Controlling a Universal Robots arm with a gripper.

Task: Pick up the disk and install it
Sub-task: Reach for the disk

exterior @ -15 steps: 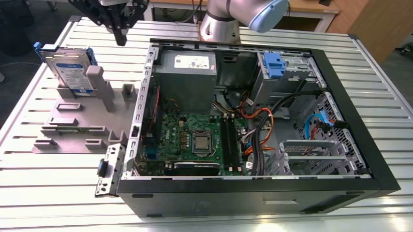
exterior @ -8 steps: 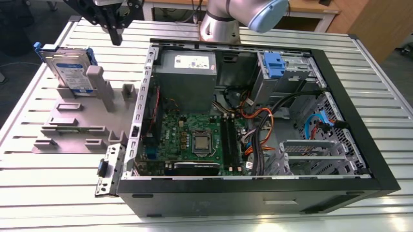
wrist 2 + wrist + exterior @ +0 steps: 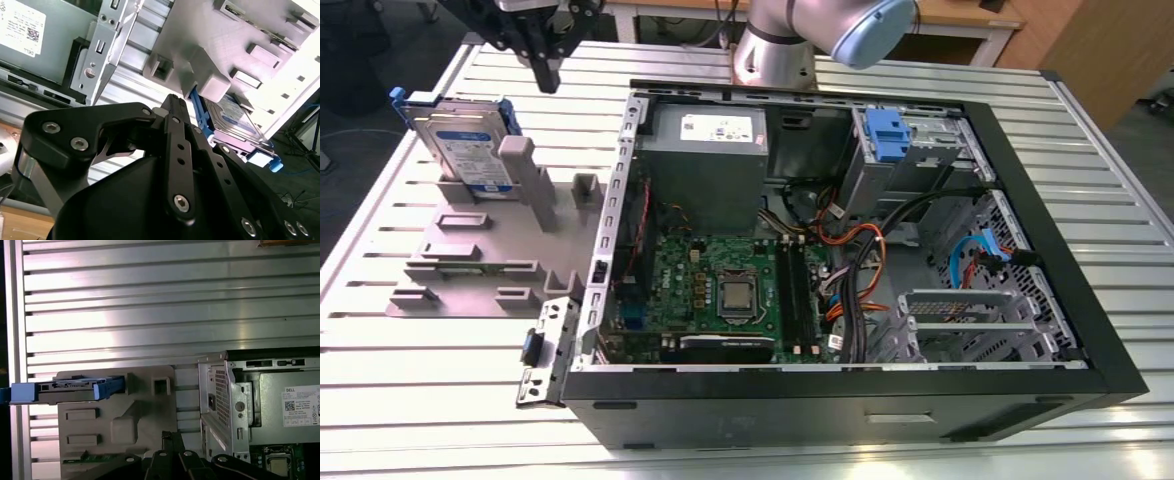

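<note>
The whole scene is taken in by the exterior view from high up and well back, tilted down onto the ribbed table (image 3: 440,400), with the open computer case (image 3: 787,410) beside the gripper (image 3: 550,85) and the grey fixture (image 3: 467,260) beneath the jaws. The first wrist view is taken from behind the jaws, aimed along them and straight down at the table from some height. The disk (image 3: 70,387) is seen edge-on beyond the tips. The second wrist view is set close against the linkage and looks obliquely past the jaws. Fixture, disk and the case's power supply (image 3: 30,40) are shared by all three views.
</note>
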